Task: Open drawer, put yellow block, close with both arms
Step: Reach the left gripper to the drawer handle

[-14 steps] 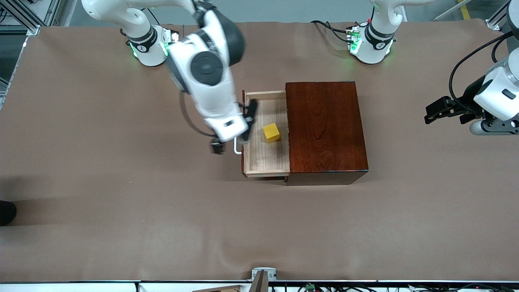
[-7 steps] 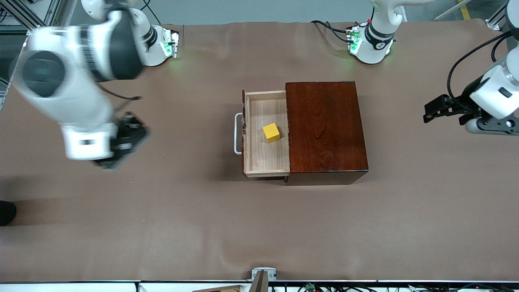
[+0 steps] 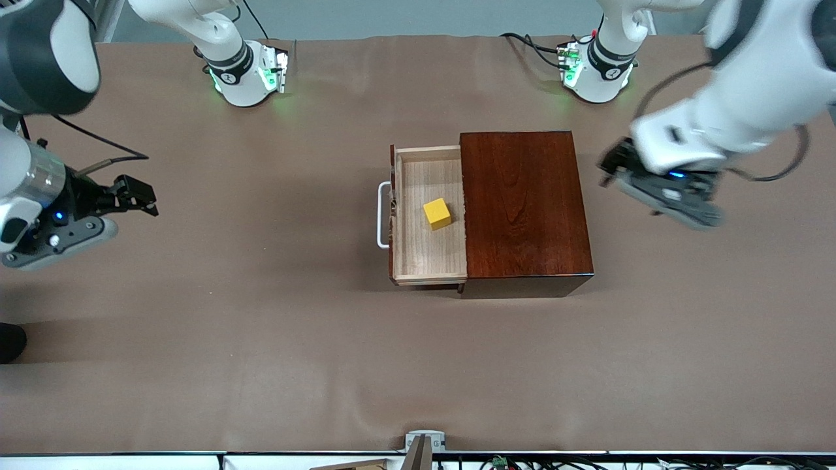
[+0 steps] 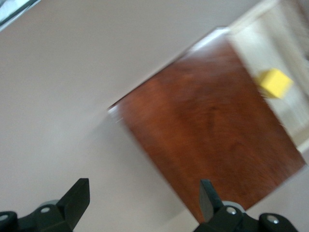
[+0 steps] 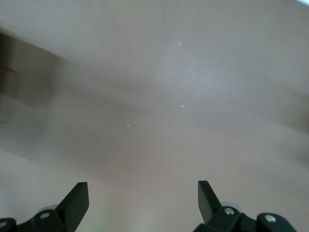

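Brown table point(image 3: 261, 339) carries one dark reddish wooden box point(image 3: 526, 205) near its middle. Right arm point(image 3: 39, 59) is out over the bare table at its own end; left arm point(image 3: 751, 85) is over the table at the other end, just beside the box.

Drawer point(image 3: 428, 251) stands pulled out of the box toward the right arm's end, its white bar handle point(image 3: 381, 215) on the outer face.

Left gripper point(image 3: 610, 166) hangs over the table close to the box's closed end, fingers spread wide, holding nothing. Right gripper point(image 3: 137, 196) is well apart from the drawer, fingers also wide and empty.

Yellow block point(image 3: 437, 213) sits on the drawer floor, close to the box's edge, touching neither gripper.
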`<state>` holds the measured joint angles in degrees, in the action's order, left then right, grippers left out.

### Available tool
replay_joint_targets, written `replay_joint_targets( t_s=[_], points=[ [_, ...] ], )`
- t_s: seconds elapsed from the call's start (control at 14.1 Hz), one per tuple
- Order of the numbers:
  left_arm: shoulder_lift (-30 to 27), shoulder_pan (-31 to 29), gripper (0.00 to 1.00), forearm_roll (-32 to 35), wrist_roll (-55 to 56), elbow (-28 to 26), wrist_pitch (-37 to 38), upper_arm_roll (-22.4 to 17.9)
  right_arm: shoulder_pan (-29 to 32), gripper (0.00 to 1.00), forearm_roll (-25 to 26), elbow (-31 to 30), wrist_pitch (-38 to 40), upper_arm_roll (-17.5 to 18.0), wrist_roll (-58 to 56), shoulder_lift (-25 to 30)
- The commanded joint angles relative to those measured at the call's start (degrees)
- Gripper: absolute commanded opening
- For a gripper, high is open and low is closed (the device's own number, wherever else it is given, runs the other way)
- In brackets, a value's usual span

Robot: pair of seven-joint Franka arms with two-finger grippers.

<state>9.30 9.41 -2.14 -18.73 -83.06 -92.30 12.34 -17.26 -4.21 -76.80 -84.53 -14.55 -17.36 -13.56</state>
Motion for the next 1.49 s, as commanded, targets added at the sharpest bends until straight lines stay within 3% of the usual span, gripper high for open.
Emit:
replay_joint_targets(
  t_s=[0.0,0.14,0.28,0.43,0.78,0.99,1.28,1.42],
  points=[
    [3.9,3.1,1.00,-0.4,-6.0,4.3,-0.6,4.8,7.1,1.00,2.8,-8.3,-0.8,9.5,7.6,8.1],
    [7.7,6.1,1.00,-0.4,-6.1,6.2,-3.6,8.1,11.7,1.00,4.6,-13.1,-0.9,14.4,10.1,12.7],
    [12.3,10.7,1.00,-0.3,-5.9,9.2,-7.9,10.1,14.0,1.00,4.6,-17.0,-1.0,15.7,10.3,16.8],
    [17.1,16.1,1.00,-0.3,-5.8,11.3,-12.9,9.7,14.2,1.00,4.6,-16.8,-0.3,15.0,10.4,16.9],
    [25.7,22.3,1.00,-0.1,-9.6,12.5,-24.0,9.5,13.6,1.00,4.6,-12.7,2.0,11.3,15.9,16.4],
    [28.8,25.6,1.00,0.2,-11.8,12.5,-27.7,7.0,14.0,1.00,4.4,-12.6,2.2,11.2,16.0,16.3],
    [31.2,32.6,1.00,0.2,-17.7,12.5,-29.6,-0.9,14.8,1.00,4.5,-12.6,2.1,11.2,16.0,15.8],
    [32.6,34.5,1.00,0.3,-19.0,12.4,-30.7,-3.0,15.7,1.00,4.3,-12.7,2.1,11.2,16.0,15.7]
  ],
)
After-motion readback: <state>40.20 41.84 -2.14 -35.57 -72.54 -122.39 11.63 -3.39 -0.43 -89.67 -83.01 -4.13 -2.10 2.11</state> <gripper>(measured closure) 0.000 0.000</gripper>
